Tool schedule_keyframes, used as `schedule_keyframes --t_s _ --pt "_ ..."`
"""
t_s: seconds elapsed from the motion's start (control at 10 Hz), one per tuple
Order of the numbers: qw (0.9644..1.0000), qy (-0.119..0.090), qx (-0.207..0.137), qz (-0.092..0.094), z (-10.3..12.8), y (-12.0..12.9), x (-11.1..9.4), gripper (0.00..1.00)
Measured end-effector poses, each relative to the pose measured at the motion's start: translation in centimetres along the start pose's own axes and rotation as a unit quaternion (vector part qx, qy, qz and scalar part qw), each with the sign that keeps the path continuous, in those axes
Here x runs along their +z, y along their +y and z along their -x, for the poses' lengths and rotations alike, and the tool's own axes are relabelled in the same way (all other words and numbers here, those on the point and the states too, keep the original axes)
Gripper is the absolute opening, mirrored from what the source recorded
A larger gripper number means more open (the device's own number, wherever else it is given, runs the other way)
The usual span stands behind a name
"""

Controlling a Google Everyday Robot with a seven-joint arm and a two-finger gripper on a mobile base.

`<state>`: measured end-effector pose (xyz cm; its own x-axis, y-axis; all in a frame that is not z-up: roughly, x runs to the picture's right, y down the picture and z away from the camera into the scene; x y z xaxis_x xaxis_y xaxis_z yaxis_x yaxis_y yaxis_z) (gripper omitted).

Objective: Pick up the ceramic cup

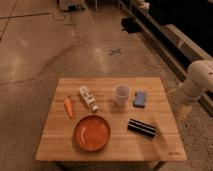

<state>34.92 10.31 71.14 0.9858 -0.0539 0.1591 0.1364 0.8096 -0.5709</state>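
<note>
The ceramic cup is small, plain white and round, and it stands upright on the wooden table, right of centre towards the back. A white arm link shows at the right edge, beyond the table's right side and well to the right of the cup. The open gripper itself is faintly in view below this arm segment.
A blue sponge-like block lies just right of the cup. A white printed bottle lies on its side to its left, and a carrot is further left. An orange plate sits at the front, with a black oblong object to its right.
</note>
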Motion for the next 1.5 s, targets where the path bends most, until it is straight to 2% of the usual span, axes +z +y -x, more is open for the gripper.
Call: schedule_keyframes --t_s 0.8,1.5 --pt "1.0 0.001 -0.001 0.0 0.1 -0.1 0.1 0.8" --pt "0.9999 0.006 -0.013 0.0 1.7 -1.6 1.1 0.8"
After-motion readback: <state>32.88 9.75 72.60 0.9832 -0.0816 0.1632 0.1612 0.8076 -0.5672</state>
